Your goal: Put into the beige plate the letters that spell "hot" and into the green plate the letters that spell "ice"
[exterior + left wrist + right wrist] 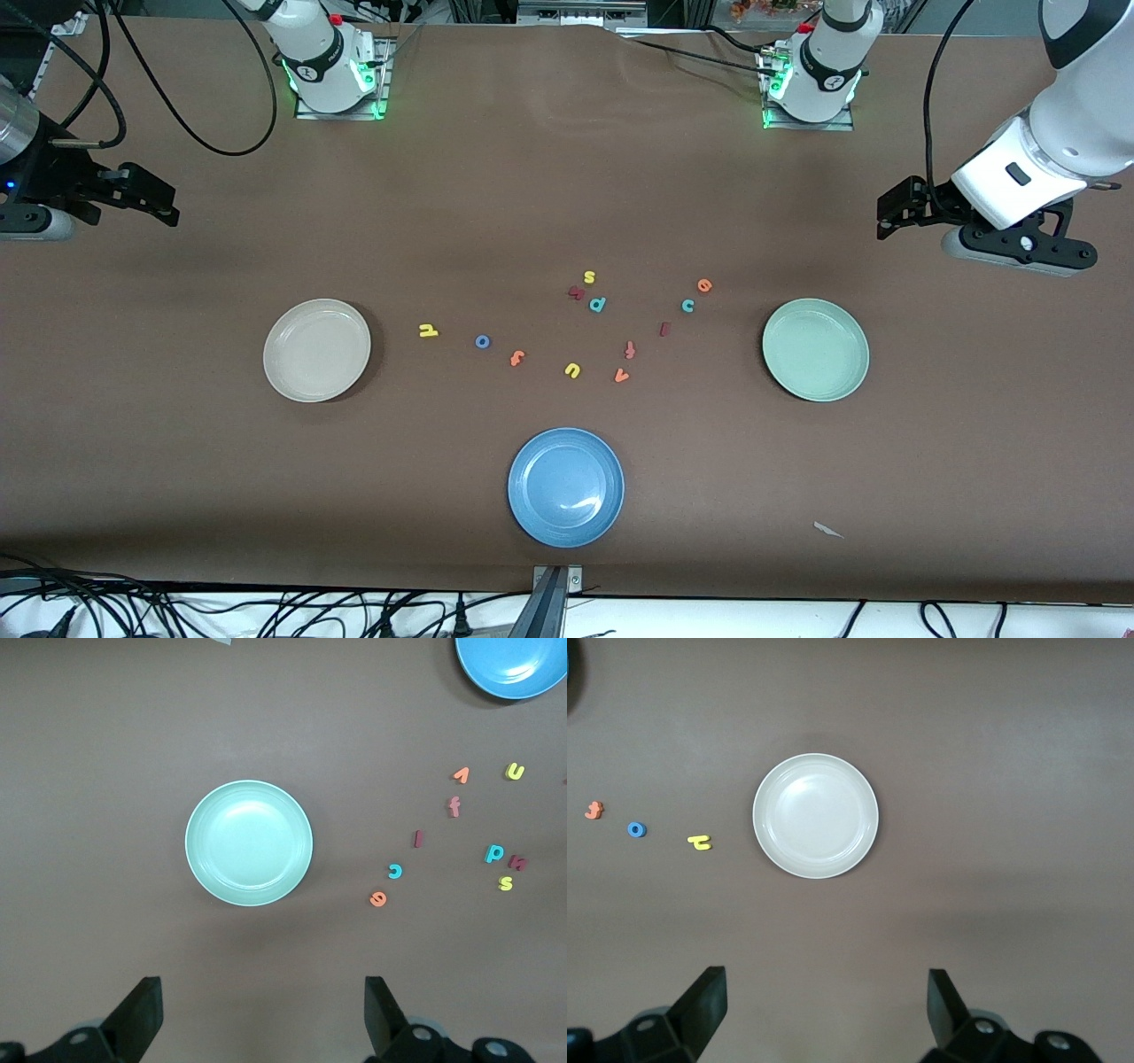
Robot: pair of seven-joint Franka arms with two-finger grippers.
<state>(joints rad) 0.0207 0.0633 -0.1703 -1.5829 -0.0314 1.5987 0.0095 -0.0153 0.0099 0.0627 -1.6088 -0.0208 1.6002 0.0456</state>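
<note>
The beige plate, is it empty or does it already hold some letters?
Empty. The beige plate shows only its bare inside; the yellow h lies on the table beside it.

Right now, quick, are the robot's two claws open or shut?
Left gripper: open, holding nothing, up over the table by the green plate.
Right gripper: open, holding nothing, by the beige plate.

Blue plate: at the table's 6 o'clock edge. Loose foam letters at centre: yellow s at 12 o'clock, dark red letter, teal p, yellow u, red f, orange v-shaped letter. White scrap: 4 o'clock.
</note>
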